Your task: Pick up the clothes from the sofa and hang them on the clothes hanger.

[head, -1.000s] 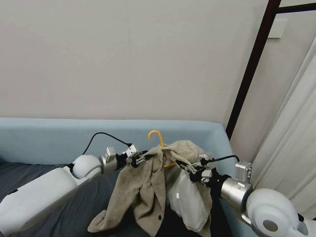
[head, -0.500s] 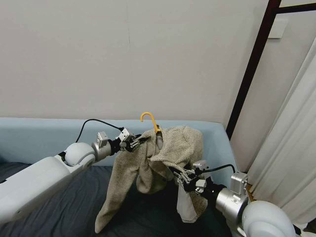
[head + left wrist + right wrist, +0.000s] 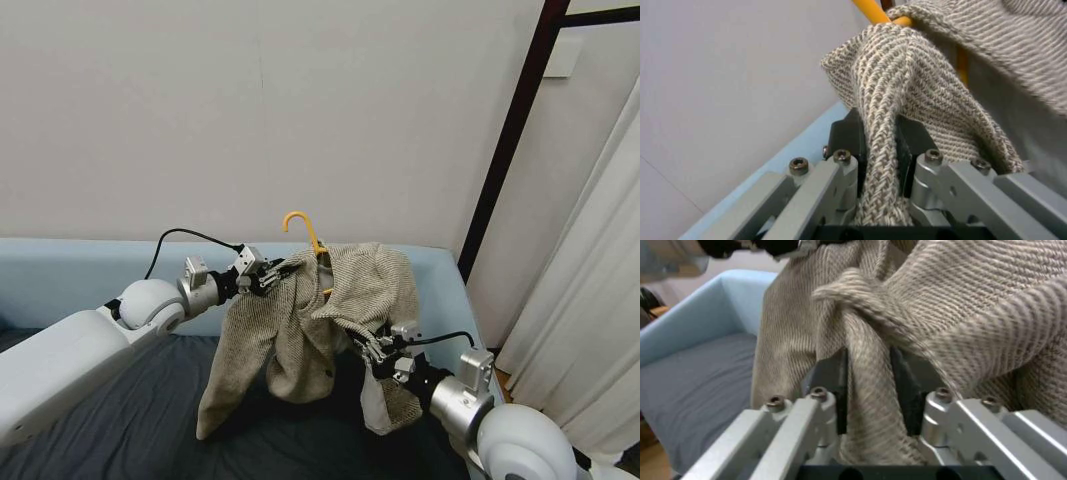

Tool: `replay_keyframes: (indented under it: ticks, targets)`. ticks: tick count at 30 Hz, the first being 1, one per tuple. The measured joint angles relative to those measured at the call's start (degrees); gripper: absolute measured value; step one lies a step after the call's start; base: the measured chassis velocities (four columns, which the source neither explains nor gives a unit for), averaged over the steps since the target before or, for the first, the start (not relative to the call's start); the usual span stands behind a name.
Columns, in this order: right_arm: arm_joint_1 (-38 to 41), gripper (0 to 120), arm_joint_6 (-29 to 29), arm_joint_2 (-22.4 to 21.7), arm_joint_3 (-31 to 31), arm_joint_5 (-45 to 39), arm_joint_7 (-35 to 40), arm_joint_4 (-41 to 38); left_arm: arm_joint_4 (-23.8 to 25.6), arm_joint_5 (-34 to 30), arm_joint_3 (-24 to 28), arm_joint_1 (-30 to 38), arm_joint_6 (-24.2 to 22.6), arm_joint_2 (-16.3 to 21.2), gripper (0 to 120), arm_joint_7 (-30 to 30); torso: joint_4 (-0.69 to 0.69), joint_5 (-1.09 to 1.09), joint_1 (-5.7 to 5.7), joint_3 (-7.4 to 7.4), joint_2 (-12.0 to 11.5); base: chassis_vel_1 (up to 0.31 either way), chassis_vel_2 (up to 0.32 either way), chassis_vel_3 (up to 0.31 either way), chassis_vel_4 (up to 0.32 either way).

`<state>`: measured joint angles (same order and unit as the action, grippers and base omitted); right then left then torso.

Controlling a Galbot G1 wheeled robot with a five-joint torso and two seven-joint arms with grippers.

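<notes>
Beige knit cardigan (image 3: 330, 300), draped on an orange hanger (image 3: 300, 228) and lifted clear above the blue sofa (image 3: 80, 270). Pinched at one shoulder by the left hand (image 3: 266, 281), likely to keep garment and hanger together and level. Being let go lower on a front fold by the right hand (image 3: 374, 346), probably against slipping. Dark rack pole (image 3: 505, 140) well apart, off to the right.

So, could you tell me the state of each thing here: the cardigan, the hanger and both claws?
left claw: shut on the cardigan at its shoulder.
right claw: opening on a lower fold of the cardigan.
cardigan: held up, hanging between both claws.
orange hanger: inside the cardigan's neck, hook pointing up, hooked on nothing.
</notes>
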<state>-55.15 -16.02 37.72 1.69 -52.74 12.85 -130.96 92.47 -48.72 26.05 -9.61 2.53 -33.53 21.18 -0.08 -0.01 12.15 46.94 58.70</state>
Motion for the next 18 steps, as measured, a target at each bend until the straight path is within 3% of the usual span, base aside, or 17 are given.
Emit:
replay_keyframes:
  ticks: [7, 18]
  targets:
    - [-3.3, 55, 2.4, -1.2, -1.0, 13.5, -2.1, -1.2, 0.1, 0.3, -0.2, 1.6, 0.6, 0.5, 10, -0.2, -0.02, 0.01, 0.00, 0.00, 0.0, 0.000, 0.000, 0.000, 0.000]
    - [-2.7, 90, 3.8, -0.8, -1.0, 16.0, 0.0, -0.1, 1.7, 1.5, -0.6, 1.0, 1.3, 1.0, 8, -0.4, -0.01, 0.01, 0.00, 0.00, 0.0, 0.000, 0.000, 0.000, 0.000]
